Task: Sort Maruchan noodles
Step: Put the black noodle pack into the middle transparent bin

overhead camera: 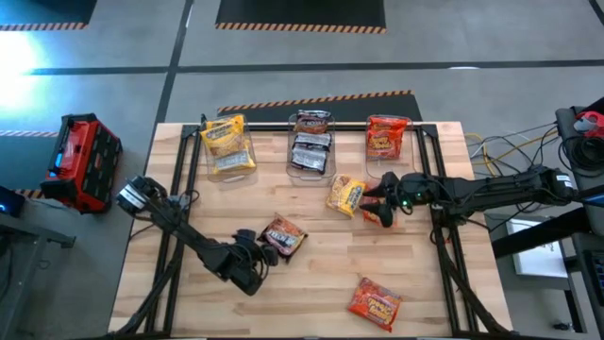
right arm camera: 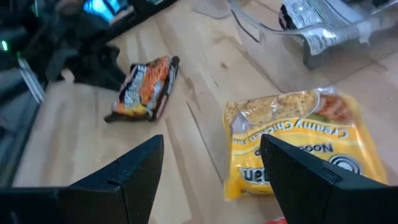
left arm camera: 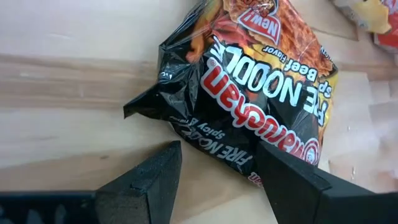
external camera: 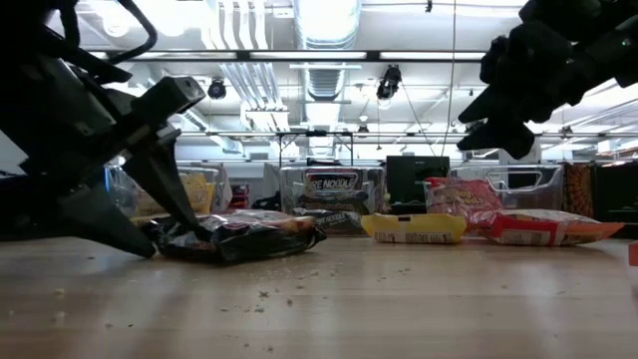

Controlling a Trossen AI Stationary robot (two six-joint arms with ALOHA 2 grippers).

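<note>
A black Maruchan packet [overhead camera: 284, 236] lies flat on the wooden table at centre-left. My left gripper [left arm camera: 219, 149] is open and low at the packet's near-left end, one finger on each side of that end. A yellow packet [overhead camera: 346, 195] lies right of centre, and a red packet [overhead camera: 375, 302] lies near the front edge. Another red packet [external camera: 543, 227] lies partly under my right gripper [overhead camera: 373, 200]. That gripper is open with nothing between its fingers, raised above the table beside the yellow packet [right arm camera: 292, 146]. My left gripper's fingers [left arm camera: 155, 180] straddle the black packet's crinkled end [left arm camera: 205, 134], coming in slanting down from the table's near-left. The packet lies flat on the table. In the low view one finger [external camera: 179, 204] stands right at the wrapper. I cannot tell whether it touches.
Three clear bins stand along the far edge. The left one [overhead camera: 227, 144] holds yellow packets, the middle one [overhead camera: 310, 142] black ones and the right one [overhead camera: 387, 137] red ones. A red-and-black case [overhead camera: 83, 161] sits off the table's left side. Cables hang at the right.
</note>
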